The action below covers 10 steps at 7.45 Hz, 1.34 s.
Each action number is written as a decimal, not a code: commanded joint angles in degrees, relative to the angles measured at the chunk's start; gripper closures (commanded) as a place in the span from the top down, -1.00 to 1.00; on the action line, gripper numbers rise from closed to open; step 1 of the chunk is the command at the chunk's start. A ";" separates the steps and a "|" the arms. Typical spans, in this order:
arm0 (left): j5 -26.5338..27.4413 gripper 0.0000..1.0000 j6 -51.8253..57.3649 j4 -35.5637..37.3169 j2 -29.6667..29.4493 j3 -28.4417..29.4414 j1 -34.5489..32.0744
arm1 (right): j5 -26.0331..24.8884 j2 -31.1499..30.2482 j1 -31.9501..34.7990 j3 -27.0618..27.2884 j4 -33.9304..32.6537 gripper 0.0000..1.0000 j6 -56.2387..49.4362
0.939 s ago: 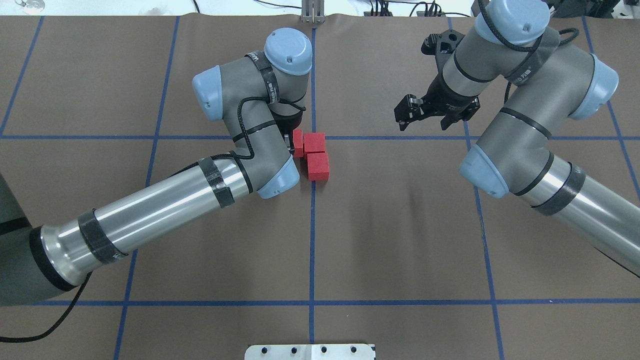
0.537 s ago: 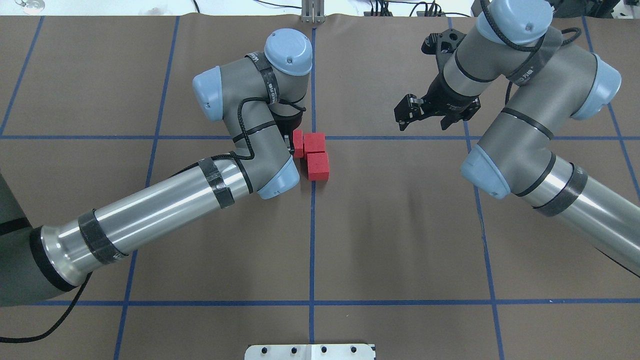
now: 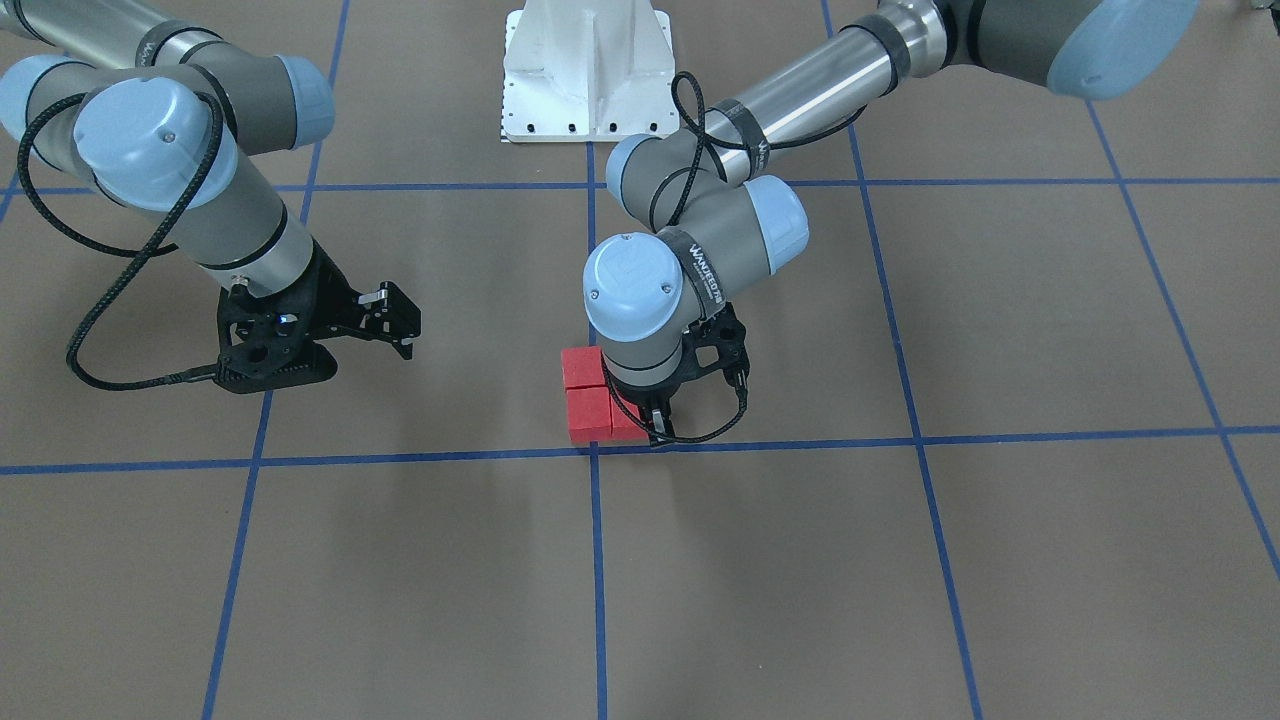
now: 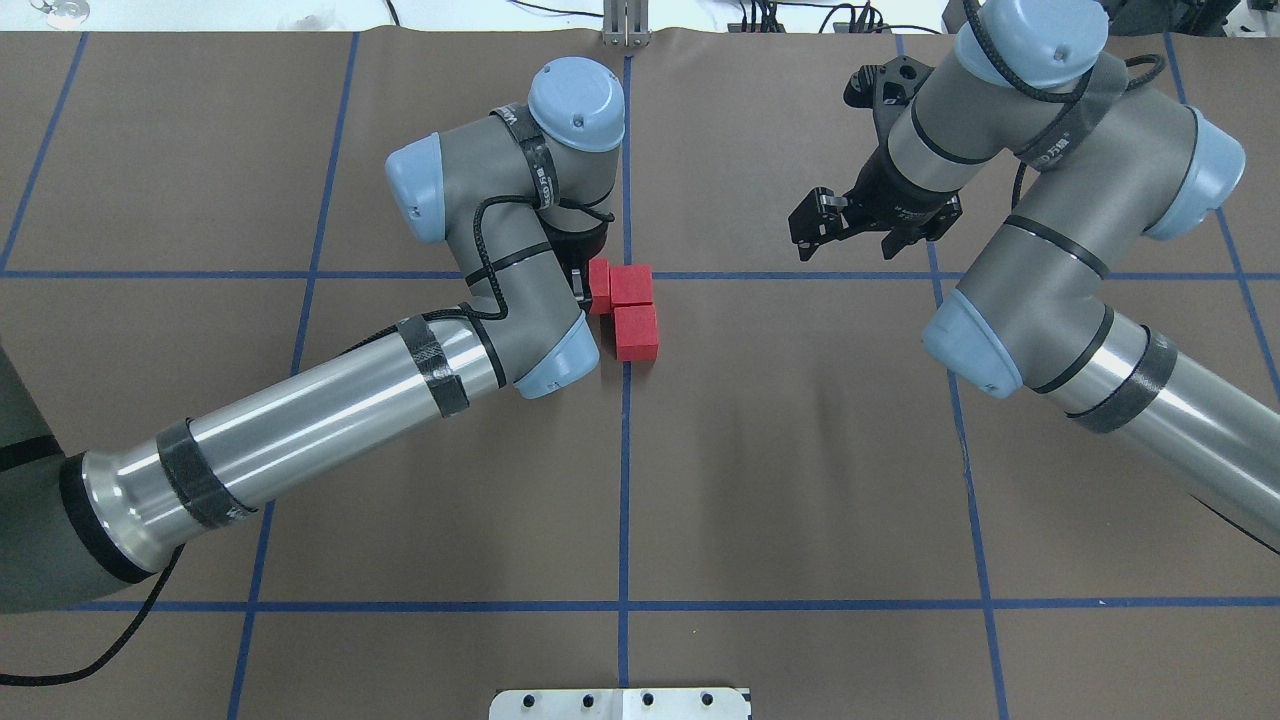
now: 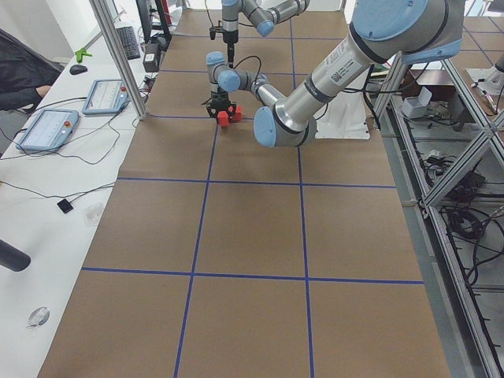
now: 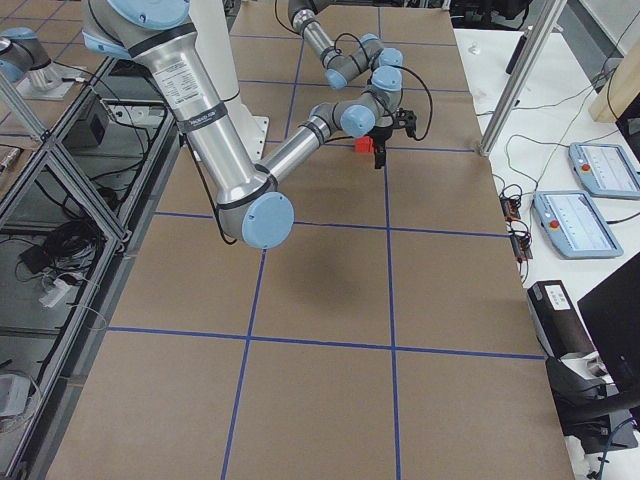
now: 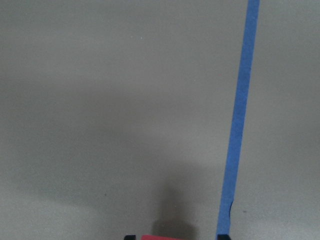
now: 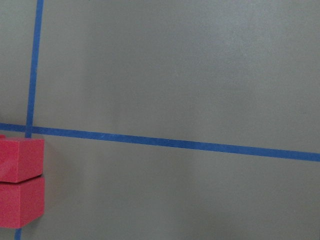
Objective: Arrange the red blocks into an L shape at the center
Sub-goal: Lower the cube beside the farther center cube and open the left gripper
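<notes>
**Front-facing view:** You are looking at three small matte red cubes lying in an L on the brown paper-covered table. They are sitting well in from every edge, just beside the centre crossing of blue tape, on the robot's side. The left gripper is pointing straight down at the end cube. The right gripper is hanging well apart, jaws spread wide and carrying nothing.

**Overhead view:** The left wrist is hiding its own fingers. Two cubes are lying along the cross tape and the third is sitting nearer the robot.

**Side views:** The grippers are showing too small to judge.

**Left wrist view:** A red edge is showing between two fingertips. You cannot tell whether they are gripping it.

**Right wrist view:** Two cubes are showing beside the crossing.
</notes>
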 commanded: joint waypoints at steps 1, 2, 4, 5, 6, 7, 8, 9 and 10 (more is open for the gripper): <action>0.00 -0.43 -0.05 -0.13 0.00 0.29 0.00 | 0.00 -0.09 0.00 0.21 0.02 0.98 0.00; 0.00 -0.41 -0.31 -0.13 0.00 0.29 0.00 | 0.00 -0.09 0.00 0.21 -0.07 0.98 0.00; 0.00 -0.34 -0.40 -0.13 0.00 0.29 0.18 | 0.00 -0.18 0.00 0.21 0.02 0.98 0.00; 0.00 -0.25 -0.41 -0.13 0.00 0.29 0.35 | 0.00 -0.18 0.00 0.21 -0.07 0.98 0.00; 0.00 -0.16 -0.41 -0.13 0.00 0.29 0.53 | 0.00 -0.09 0.00 0.21 -0.07 0.98 0.00; -0.09 -0.11 -0.41 -0.13 0.00 0.29 0.62 | 0.00 -0.09 0.00 0.21 -0.07 0.98 0.00; -0.09 -0.05 -0.32 -0.13 -0.09 0.29 0.62 | 0.00 -0.09 0.00 0.21 0.02 0.98 0.00; -0.09 -0.03 -0.40 -0.13 -0.09 0.29 0.62 | 0.00 -0.09 0.00 0.21 0.02 0.98 0.00; -0.09 -0.01 -0.32 -0.13 -0.09 0.29 0.62 | 0.00 -0.09 0.00 0.21 -0.07 0.98 0.00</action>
